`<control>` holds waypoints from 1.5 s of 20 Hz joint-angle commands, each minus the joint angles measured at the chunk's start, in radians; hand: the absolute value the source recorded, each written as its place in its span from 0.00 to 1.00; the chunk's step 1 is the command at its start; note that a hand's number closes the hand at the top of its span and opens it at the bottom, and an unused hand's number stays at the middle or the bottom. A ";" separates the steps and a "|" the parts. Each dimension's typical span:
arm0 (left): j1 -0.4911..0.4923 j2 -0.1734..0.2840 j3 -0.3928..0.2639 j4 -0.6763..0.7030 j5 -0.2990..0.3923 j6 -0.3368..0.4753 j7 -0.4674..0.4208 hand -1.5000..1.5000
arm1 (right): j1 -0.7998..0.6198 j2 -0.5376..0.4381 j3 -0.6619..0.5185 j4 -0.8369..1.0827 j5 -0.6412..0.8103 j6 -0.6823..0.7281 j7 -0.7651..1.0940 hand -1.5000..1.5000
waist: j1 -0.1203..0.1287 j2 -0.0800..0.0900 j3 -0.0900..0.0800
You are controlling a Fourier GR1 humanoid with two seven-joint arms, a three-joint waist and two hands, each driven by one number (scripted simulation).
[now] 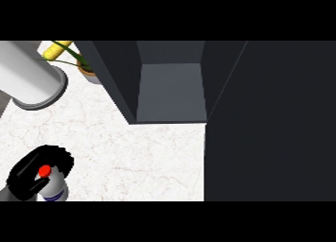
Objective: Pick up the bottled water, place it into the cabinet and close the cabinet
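White marble counter [149,151] below the open cabinet [170,90]; left hand [30,175] curled round the red-capped bottled water [53,188] at lower left.

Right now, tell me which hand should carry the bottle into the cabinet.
Left. The left hand is already curled round the bottle on the counter, and the cabinet stands open. The right hand is out of view.

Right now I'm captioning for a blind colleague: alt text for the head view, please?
The left hand curls round a red-capped water bottle on the white counter. Beyond stands an open dark cabinet, its door swung out at right.
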 commanded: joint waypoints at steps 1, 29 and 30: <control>0.017 -0.031 0.192 -0.072 0.027 0.253 -0.115 1.00 | 0.020 0.015 -0.014 -0.052 -0.034 -0.013 -0.002 0.00 | 0.034 -0.005 0.002; -0.073 -0.134 -0.713 -0.270 -0.069 1.405 -0.481 1.00 | 0.095 -0.037 -0.049 -0.198 -0.164 -0.057 0.059 0.00 | -0.011 -0.003 0.005; -0.074 -0.134 -0.749 -0.287 -0.044 1.433 -0.464 1.00 | 0.086 -0.073 -0.103 -0.171 -0.208 -0.038 0.055 0.00 | -0.006 -0.003 0.005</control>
